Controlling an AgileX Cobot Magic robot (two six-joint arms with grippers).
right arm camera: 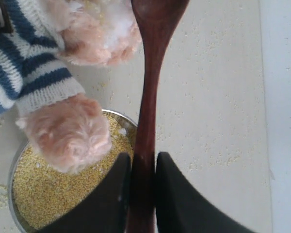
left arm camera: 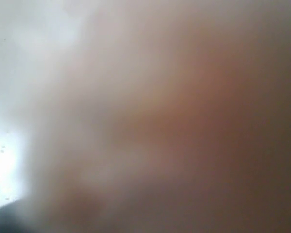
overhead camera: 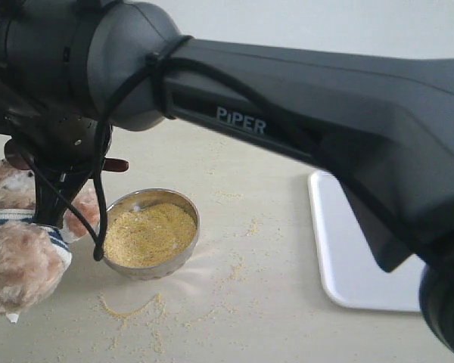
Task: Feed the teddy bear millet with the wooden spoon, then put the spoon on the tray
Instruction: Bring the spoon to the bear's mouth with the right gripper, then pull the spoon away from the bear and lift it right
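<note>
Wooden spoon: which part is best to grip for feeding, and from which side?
Grip the wooden spoon by its slim straight handle, well back from the oval bowl, coming from the end away from the teddy bear. The right end effector does this now, one finger on each side, which leaves the bowl free.

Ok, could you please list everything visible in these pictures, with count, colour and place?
teddy bear: one, light-brown with striped shirt, left of the bowl
steel bowl: one, shiny silver, on the table
millet: yellow, one heap in the bowl, stray grains around it
wooden spoon: one, dark reddish-brown, in the right gripper
tray: one, white, on the table at the right
table: one, pale beige, underneath
right arm: one, dark grey, across the top
right gripper: one, black, shut on the spoon's handle
left gripper: not seen; its camera shows only blur
</note>
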